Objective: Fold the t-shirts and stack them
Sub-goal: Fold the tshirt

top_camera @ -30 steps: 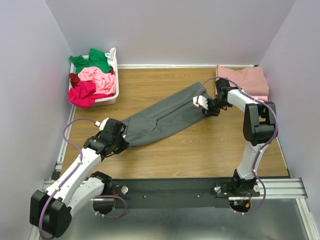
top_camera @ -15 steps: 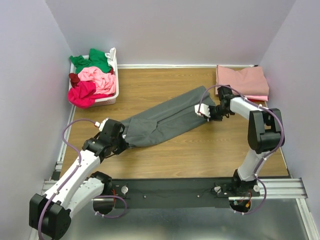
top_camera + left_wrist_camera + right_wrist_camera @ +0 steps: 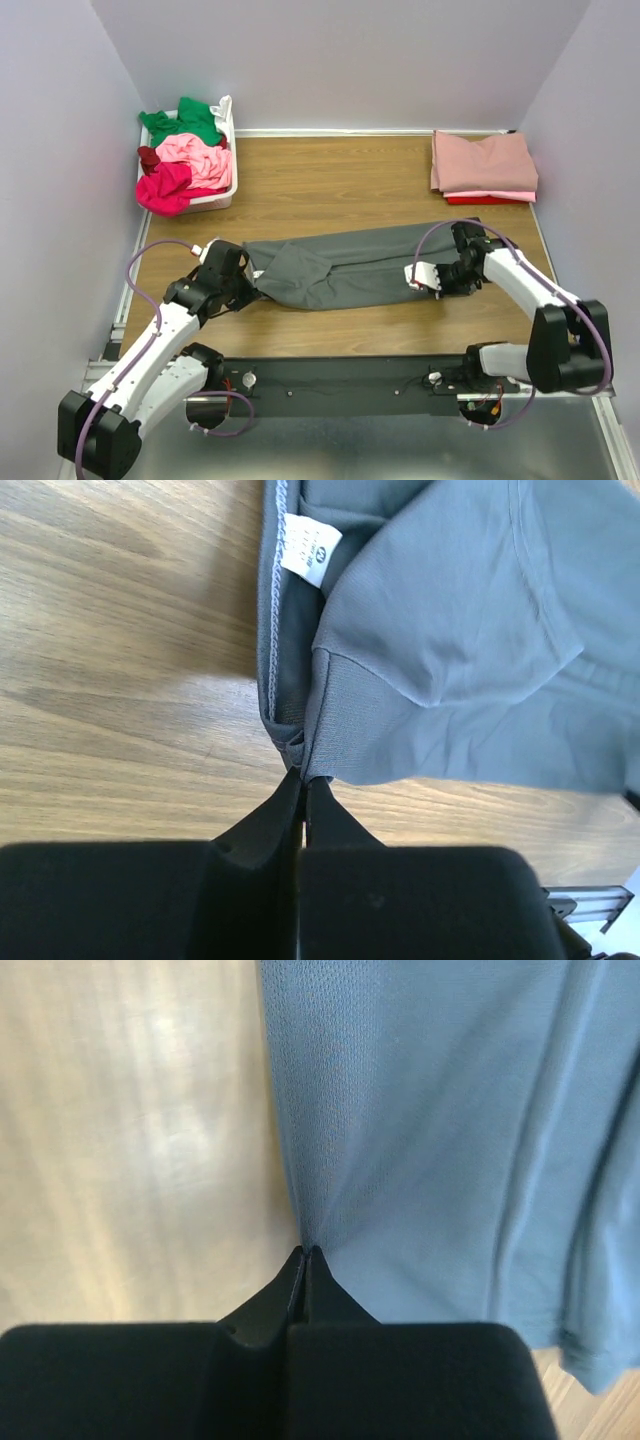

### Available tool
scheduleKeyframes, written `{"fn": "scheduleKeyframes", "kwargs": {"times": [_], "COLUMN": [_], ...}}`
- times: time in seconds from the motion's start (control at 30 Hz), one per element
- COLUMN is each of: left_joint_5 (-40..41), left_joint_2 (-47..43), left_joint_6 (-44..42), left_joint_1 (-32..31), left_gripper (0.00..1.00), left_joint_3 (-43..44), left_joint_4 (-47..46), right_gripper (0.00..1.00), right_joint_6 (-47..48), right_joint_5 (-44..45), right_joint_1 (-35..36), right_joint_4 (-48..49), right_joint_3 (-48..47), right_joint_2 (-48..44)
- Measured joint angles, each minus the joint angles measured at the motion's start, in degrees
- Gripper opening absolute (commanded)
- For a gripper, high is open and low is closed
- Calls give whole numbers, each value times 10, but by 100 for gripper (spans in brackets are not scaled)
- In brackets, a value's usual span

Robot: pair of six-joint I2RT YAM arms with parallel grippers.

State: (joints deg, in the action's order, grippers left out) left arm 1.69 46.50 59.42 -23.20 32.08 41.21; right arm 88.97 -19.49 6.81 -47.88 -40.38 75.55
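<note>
A dark grey t-shirt [image 3: 350,268] lies stretched left to right across the near part of the wooden table, folded lengthwise into a long band. My left gripper [image 3: 246,275] is shut on its left end, pinching the collar edge [image 3: 300,765] beside the white label [image 3: 305,548]. At the other end my right gripper [image 3: 432,277] is shut on the cloth's edge [image 3: 305,1235]. Both ends are held, and the shirt [image 3: 450,1140] spans between them. Dusty rose, light pink and red t-shirts sit folded in a stack [image 3: 484,163] at the back right.
A white plastic basket [image 3: 218,195] at the back left holds crumpled green [image 3: 185,120], light pink [image 3: 195,152], maroon and magenta [image 3: 165,186] shirts. Purple walls close in the table on three sides. A black rail runs along the near edge.
The right gripper closed on the grey shirt's right end and pulled it toward the near edge, swinging the shirt from a diagonal to a level band. The left gripper kept its hold, barely moving.
</note>
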Motion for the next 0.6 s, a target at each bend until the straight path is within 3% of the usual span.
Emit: {"fn": "scheduleKeyframes", "kwargs": {"times": [0.03, 0.07, 0.17, 0.2, 0.23, 0.27, 0.43, 0.6], "left_joint_5": [-1, -2, -19, -25, -28, -32, -42, -47], "left_joint_2": [-1, 0, 0, 0, 0, 0, 27, 57], "left_joint_6": [-3, -4, -18, -23, -28, -33, -57, -87], "left_joint_1": [0, 0, 0, 0, 0, -1, -2, -2], "left_gripper": [14, 22, 35, 53, 64, 67, 68, 70], "left_joint_3": [0, 0, 0, 1, 1, 1, 27, 54], "left_joint_4": [1, 1, 2, 2, 2, 2, 10, 12], "right_gripper": [11, 28, 49, 57, 62, 69, 71, 71], "right_joint_6": [-4, -8, -24, -32, -41, -47, -95, -208], "right_joint_5": [2, 3, 0, -4, -11, -20, -103, -175], "right_joint_1": [0, 0, 0, 0, 0, 0, 10, 100], "right_joint_4": [-12, -23, -43, -50, -57, -67, -92, -65], "right_joint_3": [5, 7, 7, 3, -2, -12, -103, -208], "right_joint_2": [-18, -37, -78, -91, -100, -110, -95, 26]}}
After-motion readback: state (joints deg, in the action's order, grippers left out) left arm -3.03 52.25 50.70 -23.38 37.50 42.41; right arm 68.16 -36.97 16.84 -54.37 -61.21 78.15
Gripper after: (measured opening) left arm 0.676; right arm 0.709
